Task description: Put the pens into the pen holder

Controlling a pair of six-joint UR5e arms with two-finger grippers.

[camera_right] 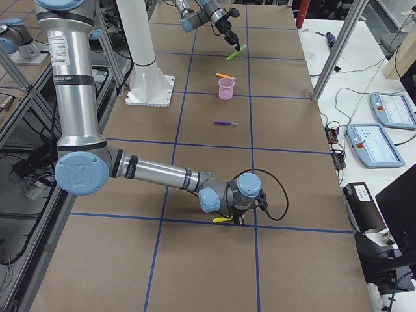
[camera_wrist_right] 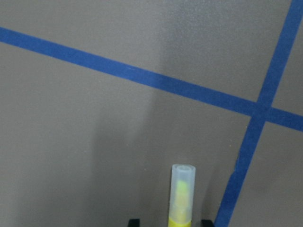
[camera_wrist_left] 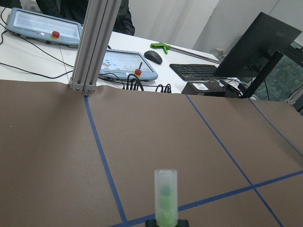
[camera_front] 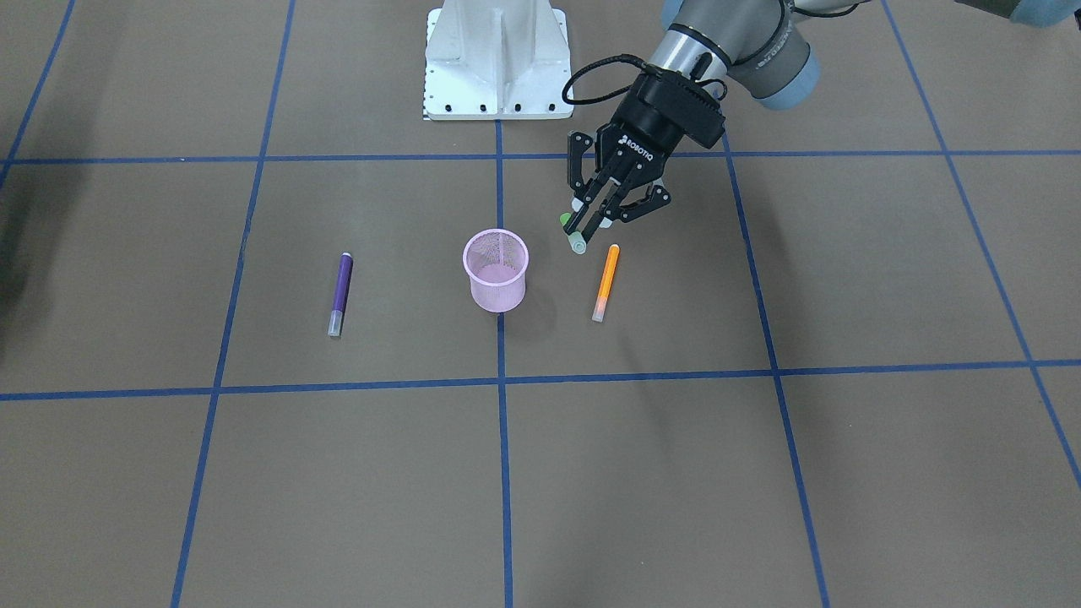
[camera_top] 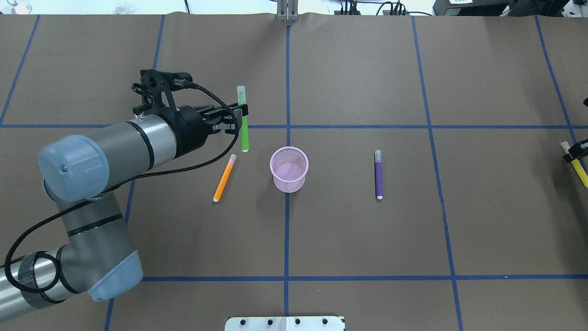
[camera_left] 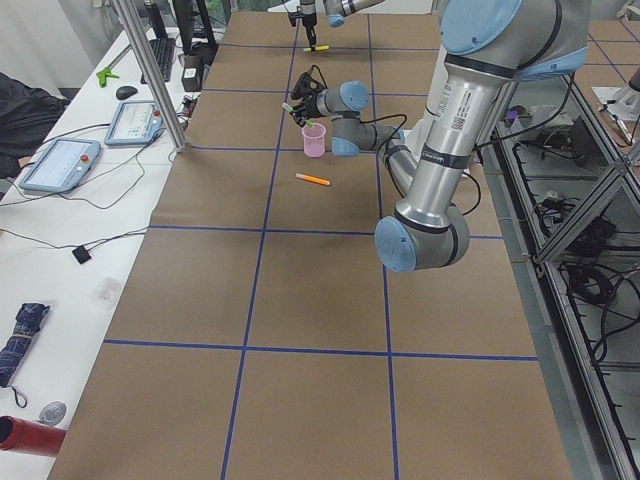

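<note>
My left gripper (camera_top: 240,111) is shut on the green pen (camera_top: 244,135) and holds it above the table, left of and beyond the pink mesh pen holder (camera_top: 288,184). The green pen also shows in the left wrist view (camera_wrist_left: 165,196). The orange pen (camera_top: 224,178) lies on the table left of the holder. The purple pen (camera_top: 378,174) lies to the holder's right. My right gripper (camera_top: 575,154) is at the table's far right edge, closing on the yellow pen (camera_top: 579,172), low over the table. The yellow pen's pale cap shows in the right wrist view (camera_wrist_right: 182,189). The holder looks empty.
The robot's white base (camera_front: 497,59) stands at the near edge behind the holder. Blue tape lines (camera_top: 287,230) cross the brown table cover. An aluminium post (camera_wrist_left: 94,42), teach pendants and a keyboard stand past the table's far edge.
</note>
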